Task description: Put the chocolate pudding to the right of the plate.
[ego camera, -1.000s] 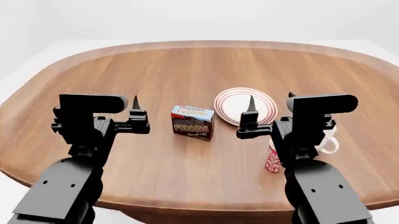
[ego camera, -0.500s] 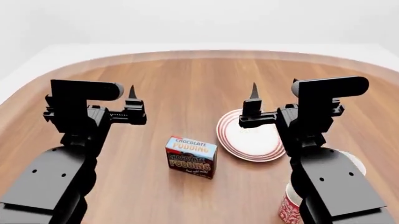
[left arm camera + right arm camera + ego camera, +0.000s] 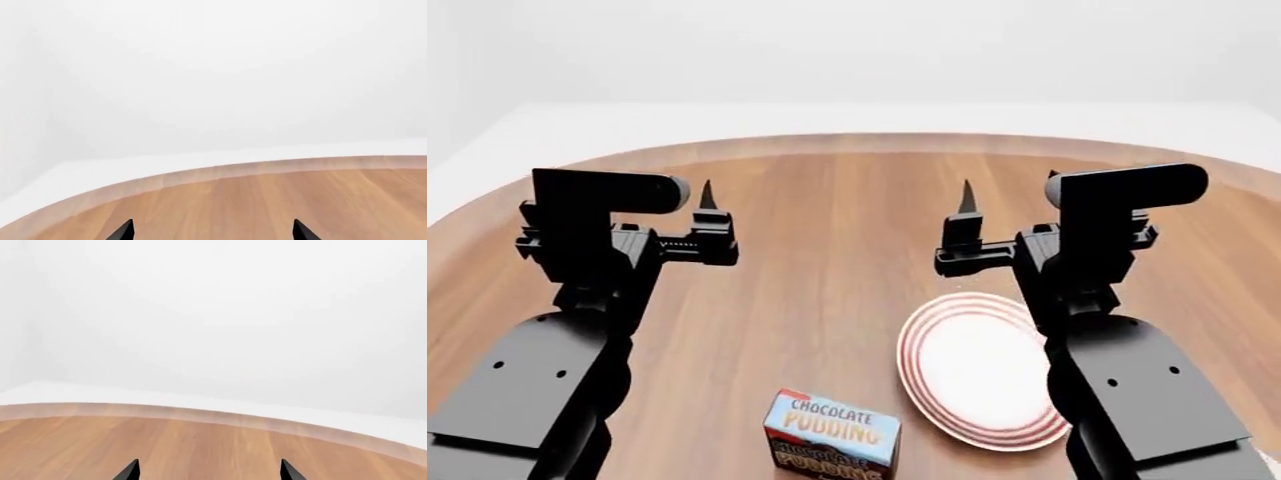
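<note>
Head view showed the pudding [image 3: 831,432] standing on the table [image 3: 827,210] at about 8 o'clock from the plate [image 3: 981,368], just apart. Left tool [image 3: 647,245] and right tool [image 3: 1010,245] hovered spread wide, holding nothing.

1. The brown-and-blue chocolate pudding carton [image 3: 831,437] stands just left of the round red-ringed white plate [image 3: 981,372], a narrow gap between them.
2. Bare wooden table [image 3: 827,210] stretches beyond both.
</note>
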Robot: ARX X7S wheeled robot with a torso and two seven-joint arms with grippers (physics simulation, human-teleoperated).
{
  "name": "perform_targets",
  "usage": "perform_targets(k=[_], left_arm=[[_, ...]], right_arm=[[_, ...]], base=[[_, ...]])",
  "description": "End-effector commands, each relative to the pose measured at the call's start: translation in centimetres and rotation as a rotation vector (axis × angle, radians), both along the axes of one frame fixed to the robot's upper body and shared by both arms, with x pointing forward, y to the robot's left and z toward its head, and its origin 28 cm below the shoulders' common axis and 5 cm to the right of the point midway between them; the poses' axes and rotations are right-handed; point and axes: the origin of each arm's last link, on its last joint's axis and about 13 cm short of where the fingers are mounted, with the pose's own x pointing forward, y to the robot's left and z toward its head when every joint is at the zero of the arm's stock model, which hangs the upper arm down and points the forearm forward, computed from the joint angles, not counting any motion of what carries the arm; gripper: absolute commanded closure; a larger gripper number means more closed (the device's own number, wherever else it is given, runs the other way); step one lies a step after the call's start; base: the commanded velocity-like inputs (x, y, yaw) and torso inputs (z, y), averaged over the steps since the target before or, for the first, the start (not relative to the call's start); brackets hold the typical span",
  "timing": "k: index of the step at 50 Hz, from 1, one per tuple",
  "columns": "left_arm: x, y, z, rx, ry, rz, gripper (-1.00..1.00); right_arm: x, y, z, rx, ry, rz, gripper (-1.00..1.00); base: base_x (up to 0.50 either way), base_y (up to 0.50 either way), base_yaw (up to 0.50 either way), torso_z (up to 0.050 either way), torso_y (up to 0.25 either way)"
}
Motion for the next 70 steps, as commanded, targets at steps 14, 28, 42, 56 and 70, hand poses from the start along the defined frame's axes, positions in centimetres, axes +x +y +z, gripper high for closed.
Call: perform_targets(k=[14,28,42,56,70], left_arm=[[0.0,0.0,-0.1,-0.004,-0.002,-0.002,-1.0],[0.0,0.2,0.0,0.0,-0.003,0.001,-1.0],[-0.1,0.5,0.0,-0.004,-0.006,0.013,-1.0],[-0.1,0.5,0.0,-0.001,-0.002,0.016,-1.0],[0.0,0.4,-0.1,-0.001,-0.001,0.013,-1.0]], right_arm=[[0.0,0.3,-0.2,-0.029,0.013,-0.002,-1.0],[-2.5,-0.2,2.8,-0.175,0.109,0.02,-1.0],[-8.2,-1.5,5.4,-0.387,0.393,0.307,-1.0],[-11.3,-2.0,5.6,-0.519,0.526,0.451,-1.0],[-12.2,-1.8,4.9,-0.517,0.623,0.597,-1.0]], base=[[0.5,0.0,0.0,0.0,0.002],[0.05,0.0,0.0,0.0,0.0],[0.0,0.0,0.0,0.0,0.0],[0.0,0.0,0.0,0.0,0.0],[0.0,0.0,0.0,0.0,0.0]])
